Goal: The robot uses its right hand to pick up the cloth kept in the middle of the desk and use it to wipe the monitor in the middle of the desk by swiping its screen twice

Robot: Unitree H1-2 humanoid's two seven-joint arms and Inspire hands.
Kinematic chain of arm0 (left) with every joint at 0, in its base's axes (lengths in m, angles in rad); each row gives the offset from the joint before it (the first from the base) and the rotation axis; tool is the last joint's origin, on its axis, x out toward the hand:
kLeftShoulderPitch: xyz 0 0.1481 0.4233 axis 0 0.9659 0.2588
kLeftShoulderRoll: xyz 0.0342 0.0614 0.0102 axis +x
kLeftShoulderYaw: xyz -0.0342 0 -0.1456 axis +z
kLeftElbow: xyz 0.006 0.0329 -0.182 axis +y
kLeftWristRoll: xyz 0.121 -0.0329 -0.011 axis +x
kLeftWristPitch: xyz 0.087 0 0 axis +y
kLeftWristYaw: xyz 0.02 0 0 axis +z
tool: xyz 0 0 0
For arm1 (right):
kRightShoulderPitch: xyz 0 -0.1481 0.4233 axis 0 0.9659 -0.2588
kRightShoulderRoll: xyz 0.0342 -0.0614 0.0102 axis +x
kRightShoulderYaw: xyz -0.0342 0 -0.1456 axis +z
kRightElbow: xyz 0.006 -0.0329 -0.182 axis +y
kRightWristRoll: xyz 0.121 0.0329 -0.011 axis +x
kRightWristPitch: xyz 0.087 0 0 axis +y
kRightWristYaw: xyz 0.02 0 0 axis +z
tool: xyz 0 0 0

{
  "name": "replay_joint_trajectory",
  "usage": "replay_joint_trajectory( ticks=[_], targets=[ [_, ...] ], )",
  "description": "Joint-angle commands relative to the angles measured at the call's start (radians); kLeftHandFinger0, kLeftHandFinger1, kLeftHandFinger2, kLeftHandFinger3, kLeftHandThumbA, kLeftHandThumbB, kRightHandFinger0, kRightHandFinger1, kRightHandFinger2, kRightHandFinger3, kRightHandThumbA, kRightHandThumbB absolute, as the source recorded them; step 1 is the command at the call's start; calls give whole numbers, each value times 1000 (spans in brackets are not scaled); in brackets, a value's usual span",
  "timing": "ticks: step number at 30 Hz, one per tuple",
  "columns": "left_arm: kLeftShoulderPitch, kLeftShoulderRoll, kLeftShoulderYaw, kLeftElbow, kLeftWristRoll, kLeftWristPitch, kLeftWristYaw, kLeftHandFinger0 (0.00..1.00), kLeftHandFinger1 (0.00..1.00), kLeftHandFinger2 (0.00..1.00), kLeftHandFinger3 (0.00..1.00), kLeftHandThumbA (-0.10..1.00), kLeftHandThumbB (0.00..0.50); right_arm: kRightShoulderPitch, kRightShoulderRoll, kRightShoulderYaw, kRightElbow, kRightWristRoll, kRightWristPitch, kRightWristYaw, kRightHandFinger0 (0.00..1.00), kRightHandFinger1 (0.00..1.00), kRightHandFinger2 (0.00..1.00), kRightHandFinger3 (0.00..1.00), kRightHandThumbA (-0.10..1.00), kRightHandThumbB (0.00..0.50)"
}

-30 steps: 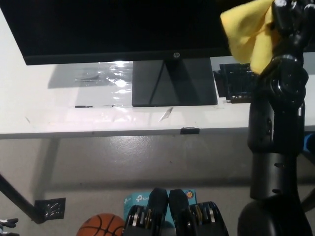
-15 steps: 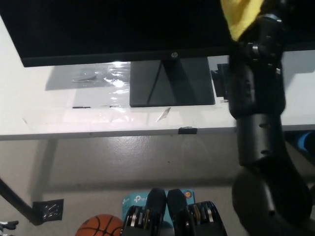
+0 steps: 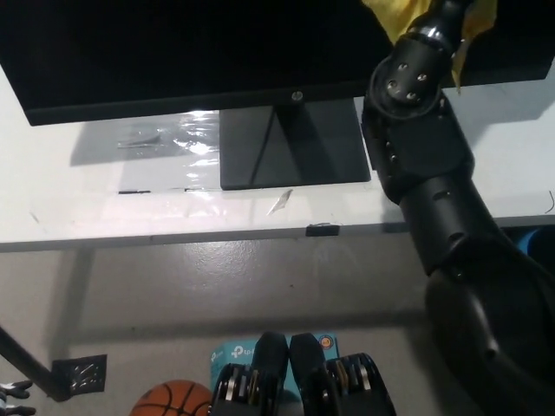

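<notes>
Right hand [image 3: 447, 9] is at the top edge of the head view, mostly cropped, up against the monitor [image 3: 173, 52] screen near its right end. Fingers not visible, so can't tell directly how they sit, but the yellow cloth [image 3: 392, 16] is bunched around the hand on both sides, so it's clamped on the cloth. One fold of cloth shows left of the wrist, over the dark screen; another strip hangs down to the right of the wrist, over the monitor's lower bezel. Whether the cloth is actually touching the screen: can't tell from this angle.

Right arm [image 3: 434, 191] comes in from bottom right, runs up across the desk [image 3: 104, 186] edge and covers the right part of the monitor's base area.

Monitor stands mid-desk, screen dark, logo on lower bezel centre. Its stand [image 3: 290, 147] is a dark rectangular foot on the white desk, directly below the logo. Glare patch on the desk just left of the stand.

Small black clip [image 3: 321, 230] on the desk's front edge, below the stand's right corner.

Floor below the desk: basketball [image 3: 169, 399] at bottom left, teal box [image 3: 234, 355] beside it, black desk leg foot [image 3: 78, 374] further left.

Left hand only just in view, fingers at the bottom left corner.
</notes>
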Motion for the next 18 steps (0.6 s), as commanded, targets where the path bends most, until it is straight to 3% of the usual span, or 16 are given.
replay_joint_trajectory(
  ticks=[1,3,6,10,12,14,15,16,18],
  targets=[
    [1,33,-6,-37,15,8,-16,475,503,683,833,515,142,-82,64,53,24,-47,-57,-58,0,0,183,0,-100,331],
    [0,32,-8,-34,12,7,-17,474,503,682,835,512,143,-70,97,75,5,-55,-72,-64,0,0,200,36,-100,296],
    [-1,26,-12,-42,12,25,-11,480,495,677,845,508,140,-44,153,123,-39,-80,-65,-55,0,0,161,41,-100,194],
    [-3,26,-17,-44,12,27,-13,492,515,687,858,513,138,-41,222,189,-63,-116,-55,-62,0,0,115,55,-100,197],
    [-1,30,-20,-45,18,23,-15,503,525,699,862,529,127,-41,246,222,-70,-116,-74,-28,0,0,98,6,-100,173],
    [-7,18,-20,-45,12,26,-10,506,520,692,850,486,112,-51,266,255,-59,-131,-98,-18,0,0,114,0,-100,202],
    [-8,17,-20,-45,11,26,-10,507,521,691,854,483,98,-51,268,263,-60,-133,-99,-18,0,0,82,0,-100,406],
    [-11,19,-22,-36,12,18,-13,500,514,680,855,484,107,-59,279,282,-48,-143,-102,-17,0,0,35,0,-100,211],
    [-14,17,-22,-29,8,6,-16,468,472,652,830,478,125,-70,289,317,-29,-167,-104,-29,0,0,66,3,-100,193]
  ],
)
